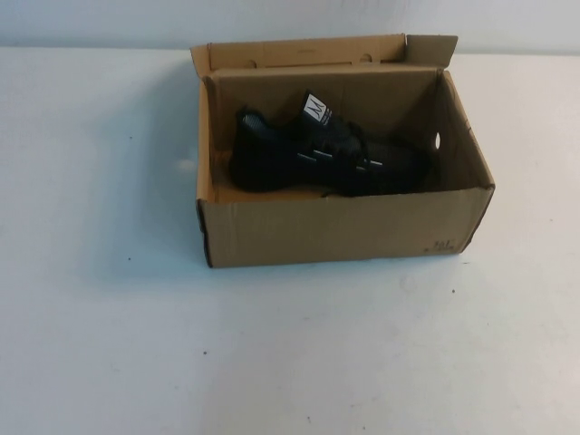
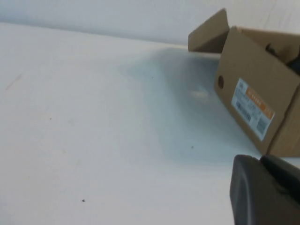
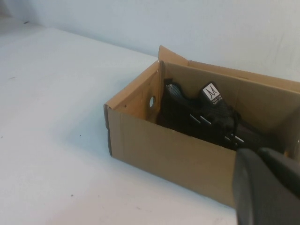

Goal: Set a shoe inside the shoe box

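Soft, even, rather cool light falls on the white table, which reads bright and nearly washed out toward the far wall in the high view. The shoe box throws a faint, diffuse shadow to its left and a thin one along its front base. Inside it the shoe is so dark that little detail shows beyond its white tongue label. The left wrist view is soft and hazy, with a bluish shadow patch on the tabletop beside the box. In both wrist views the dark gripper bodies in the near corner are blurred, out of focus.
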Robot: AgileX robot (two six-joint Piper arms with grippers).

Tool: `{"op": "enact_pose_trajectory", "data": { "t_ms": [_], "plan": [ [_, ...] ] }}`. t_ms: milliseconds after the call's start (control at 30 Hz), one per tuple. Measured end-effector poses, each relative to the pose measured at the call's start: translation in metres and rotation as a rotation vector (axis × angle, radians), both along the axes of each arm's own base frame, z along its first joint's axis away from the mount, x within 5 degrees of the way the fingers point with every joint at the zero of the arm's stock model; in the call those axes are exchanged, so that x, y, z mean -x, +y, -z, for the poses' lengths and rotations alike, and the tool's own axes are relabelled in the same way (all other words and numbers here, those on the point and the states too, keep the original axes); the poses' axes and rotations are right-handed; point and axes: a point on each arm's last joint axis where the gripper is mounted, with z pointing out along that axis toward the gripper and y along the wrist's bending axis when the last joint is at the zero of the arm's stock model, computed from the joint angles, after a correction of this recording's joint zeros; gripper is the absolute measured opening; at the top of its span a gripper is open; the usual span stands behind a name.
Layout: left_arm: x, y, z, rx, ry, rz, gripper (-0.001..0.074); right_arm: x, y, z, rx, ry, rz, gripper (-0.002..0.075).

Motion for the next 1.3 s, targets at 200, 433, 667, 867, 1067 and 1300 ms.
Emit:
{"op": "enact_pose_trajectory", "data": {
  "t_ms": [200,433,667,867,1067,1300],
  "plan": [
    [-0.004,0.001,0.028,-0.188,0.031,0.022,-0.0001,0.0,0.0,0.0,0.0,0.0,0.0,-0.0016],
    [-0.002,0.002,0.039,-0.246,0.123,0.031,-0.0001,0.0,0.0,0.001,0.002,0.005,-0.001,-0.0016],
    [-0.002,0.003,0.04,-0.215,0.138,0.012,-0.0001,0.0,0.0,0.001,0.003,0.006,-0.002,-0.0016],
    [-0.003,0.006,0.04,-0.3,0.132,-0.003,-0.0001,0.0,0.0,0.002,0.004,0.008,-0.003,-0.0016],
    [-0.003,0.006,0.04,-0.289,0.133,-0.002,-0.0001,0.0,0.0,0.002,0.004,0.008,-0.003,-0.0016],
    [-0.003,0.006,0.04,-0.285,0.133,-0.001,-0.0001,0.0,0.0,0.002,0.004,0.008,-0.003,-0.0016]
  ]
}}
